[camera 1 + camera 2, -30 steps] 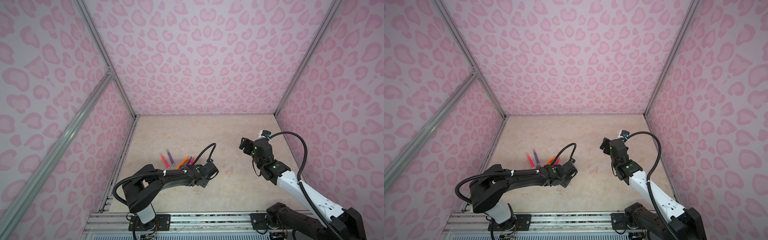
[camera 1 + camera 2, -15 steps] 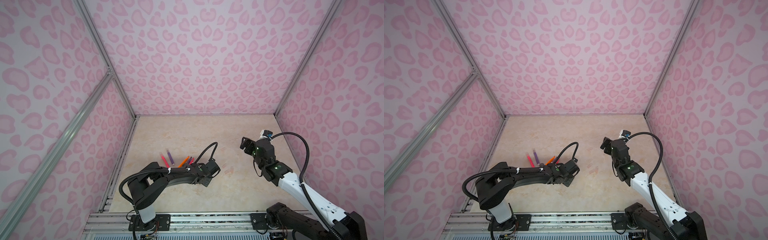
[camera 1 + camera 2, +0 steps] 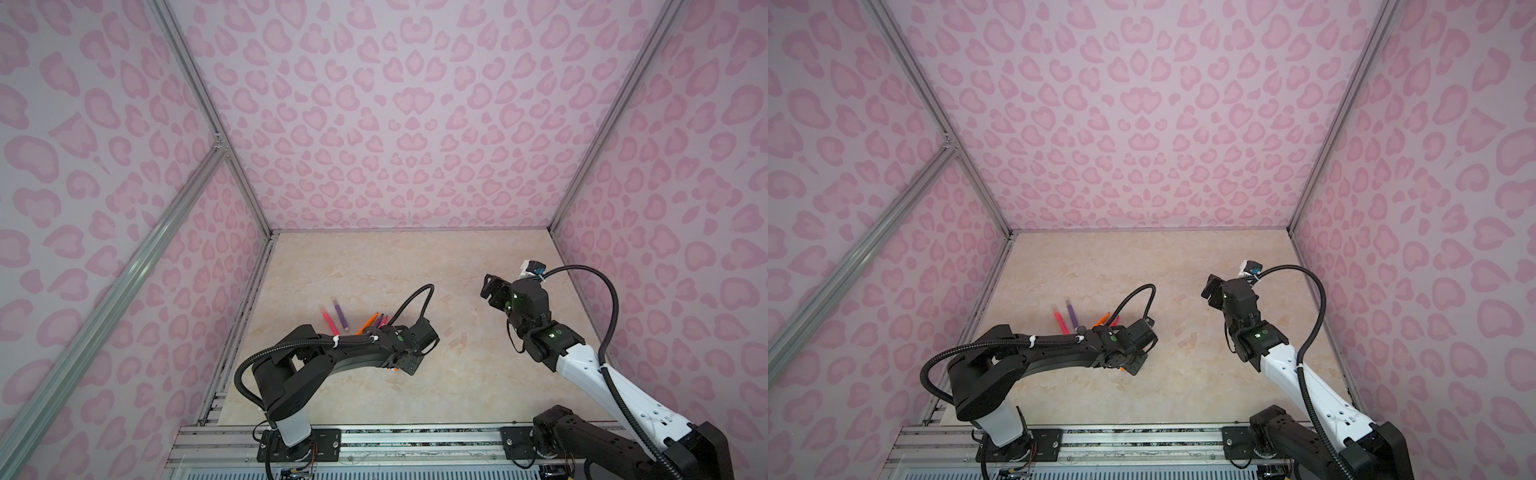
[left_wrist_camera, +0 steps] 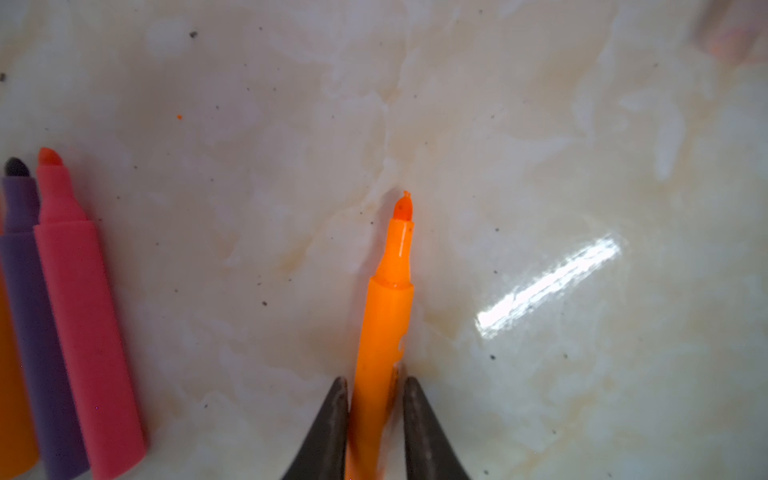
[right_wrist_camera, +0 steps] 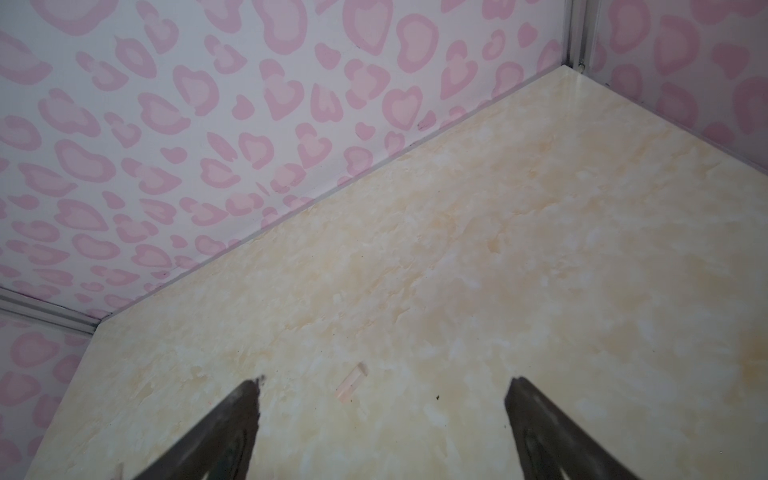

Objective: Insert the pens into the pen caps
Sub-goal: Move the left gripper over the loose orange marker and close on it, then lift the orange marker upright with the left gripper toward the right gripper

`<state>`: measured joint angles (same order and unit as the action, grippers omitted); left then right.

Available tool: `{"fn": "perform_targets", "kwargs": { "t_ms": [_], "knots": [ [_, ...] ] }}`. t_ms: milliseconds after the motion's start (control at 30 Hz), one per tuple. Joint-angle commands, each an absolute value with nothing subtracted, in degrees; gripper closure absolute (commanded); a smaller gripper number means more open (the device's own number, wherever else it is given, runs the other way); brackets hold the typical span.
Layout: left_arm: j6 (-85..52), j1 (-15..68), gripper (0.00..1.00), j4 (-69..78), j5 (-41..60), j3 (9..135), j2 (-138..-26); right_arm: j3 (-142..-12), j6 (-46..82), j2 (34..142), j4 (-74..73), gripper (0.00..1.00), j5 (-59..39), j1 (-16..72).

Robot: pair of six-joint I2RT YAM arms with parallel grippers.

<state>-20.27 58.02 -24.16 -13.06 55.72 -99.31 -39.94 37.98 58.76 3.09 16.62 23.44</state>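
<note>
My left gripper (image 4: 372, 380) is low over the beige table, shut on an orange pen (image 4: 386, 316) whose uncapped tip points away from the fingers. In both top views this gripper (image 3: 405, 365) (image 3: 1133, 365) covers most of that pen. A pink pen (image 4: 83, 311) and a purple pen (image 4: 29, 311) lie side by side next to it. Another pink pen (image 3: 328, 322) and purple pen (image 3: 341, 316) lie further left. Faint clear pen caps (image 3: 458, 341) (image 3: 1179, 331) lie between the arms. My right gripper (image 3: 488, 286) (image 5: 386, 380) hangs open above the table, with one cap (image 5: 352, 382) on the table below it.
Pink patterned walls close in the table on three sides, with metal posts in the corners (image 3: 552, 226). A black cable (image 3: 415, 295) loops above the left wrist. The right arm's white link (image 3: 590, 365) reaches in from the front right.
My left gripper's fingers have closed in on the orange pen, and that arm has shifted slightly. The right arm has barely moved and stays open.
</note>
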Motion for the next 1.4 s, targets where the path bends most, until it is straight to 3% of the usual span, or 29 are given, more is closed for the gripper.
{"fn": "perform_targets", "kwargs": {
  "t_ms": [0,200,400,633,867,1233,1367],
  "knots": [
    [-18.96,57.99,0.74,-25.02,-10.15,56.25,-101.07,-39.46,38.39,58.04,4.12,0.06,17.23,22.95],
    [-19.25,57.99,0.77,-25.68,-8.16,57.74,-103.35,-38.87,38.06,55.59,3.97,0.06,17.11,22.77],
    [-21.05,57.79,0.88,-23.34,-8.35,55.77,-96.90,-38.01,38.32,55.47,3.36,0.06,17.58,22.68],
    [-34.08,52.02,0.97,-20.52,-6.69,60.79,-89.45,-37.08,38.88,56.59,1.87,0.06,15.86,22.68],
    [-32.80,48.73,0.97,-7.83,-14.94,58.09,-87.92,-33.30,41.54,57.34,-7.81,0.09,2.15,23.27],
    [-25.40,47.05,0.97,6.85,1.29,51.31,-85.19,-33.84,42.63,65.64,-19.67,0.27,-4.75,37.09],
    [-25.39,47.07,0.97,9.62,4.20,49.75,-85.27,-33.85,42.28,66.77,-21.78,0.29,-4.04,40.49]
  ]
}}
